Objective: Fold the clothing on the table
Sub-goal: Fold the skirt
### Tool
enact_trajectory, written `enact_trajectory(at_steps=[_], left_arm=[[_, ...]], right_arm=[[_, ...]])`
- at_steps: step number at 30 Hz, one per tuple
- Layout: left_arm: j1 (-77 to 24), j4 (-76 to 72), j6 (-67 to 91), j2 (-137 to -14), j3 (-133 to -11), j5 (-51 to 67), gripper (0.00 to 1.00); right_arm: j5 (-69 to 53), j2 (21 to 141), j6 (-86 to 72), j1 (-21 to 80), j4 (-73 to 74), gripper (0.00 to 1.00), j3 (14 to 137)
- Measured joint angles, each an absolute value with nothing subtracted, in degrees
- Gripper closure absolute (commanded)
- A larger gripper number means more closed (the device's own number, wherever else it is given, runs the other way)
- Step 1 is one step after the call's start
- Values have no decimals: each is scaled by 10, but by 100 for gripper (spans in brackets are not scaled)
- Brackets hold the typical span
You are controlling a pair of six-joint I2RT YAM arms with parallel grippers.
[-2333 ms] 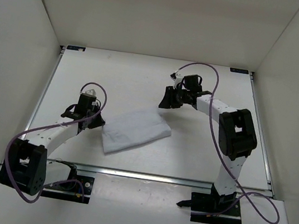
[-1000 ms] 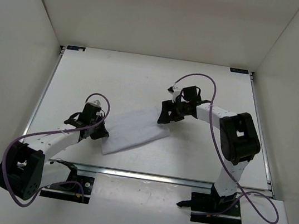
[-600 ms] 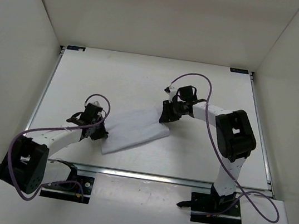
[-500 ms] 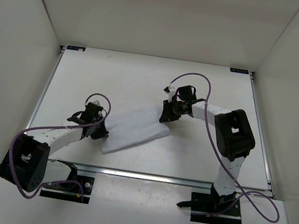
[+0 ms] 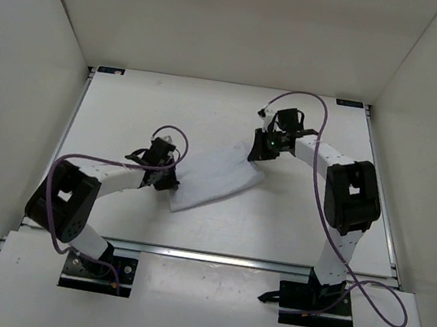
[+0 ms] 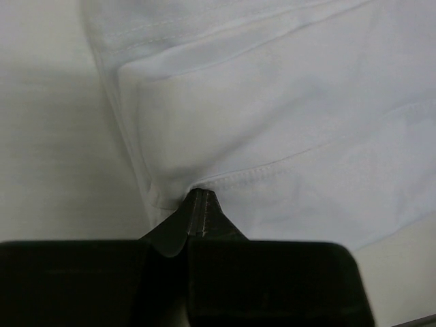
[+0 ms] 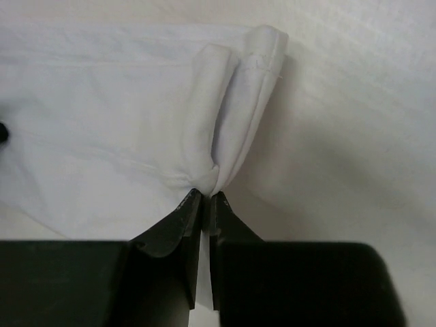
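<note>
Near the middle of the table (image 5: pixel 152 112), slightly right of centre: the clothing (image 5: pixel 218 176), a plain white, thin piece, mostly flat, its long side slanting from near-left to far-right.

Clamped at the near-left corner by the left gripper (image 5: pixel 173 183), fingers shut tight on a stitched hem. From the left wrist view, draws the fabric into a shallow ridge rising just above the fingertips, with a second seam crossing higher up and bare tabletop to the left.

Pinched at the far-right corner by the right gripper (image 5: pixel 256 154), jaws pressed together on a bunched fold. From the right wrist view, gathers the cloth into two soft rolls running up from the fingertips to a rounded, hemmed corner, with bare tabletop on the right.

Spread between the two grips with only light wrinkles. Cannot tell whether either held corner is lifted clear of the surface.

Reaching in low from both sides: left arm bent across from the near-left, right arm folded back from the near-right.

Draped in loops over both arms: purple cables (image 5: pixel 66 165).

Glowing on the right wrist: a small green light (image 5: pixel 273 144).

Along the near edge of the table: a silver rail (image 5: pixel 205 254). At the far corners: dark brackets (image 5: pixel 111 70).
</note>
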State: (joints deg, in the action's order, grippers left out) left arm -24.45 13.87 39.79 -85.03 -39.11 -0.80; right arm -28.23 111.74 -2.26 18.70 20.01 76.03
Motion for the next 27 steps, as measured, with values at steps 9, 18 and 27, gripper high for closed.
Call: enact_trajectory(at_steps=[9,18,27], left_arm=[[-295,76,399,-963,-480,40,100],[-278,25,431,-995,-491,96,100],[-261,-25,452,-997,-465,132,100]], right_arm=[[-264,1102,-15,279,245,100,926],[-274,1100,-46,362,246,100,869],[-301,1101,-100,380,220,100,822]])
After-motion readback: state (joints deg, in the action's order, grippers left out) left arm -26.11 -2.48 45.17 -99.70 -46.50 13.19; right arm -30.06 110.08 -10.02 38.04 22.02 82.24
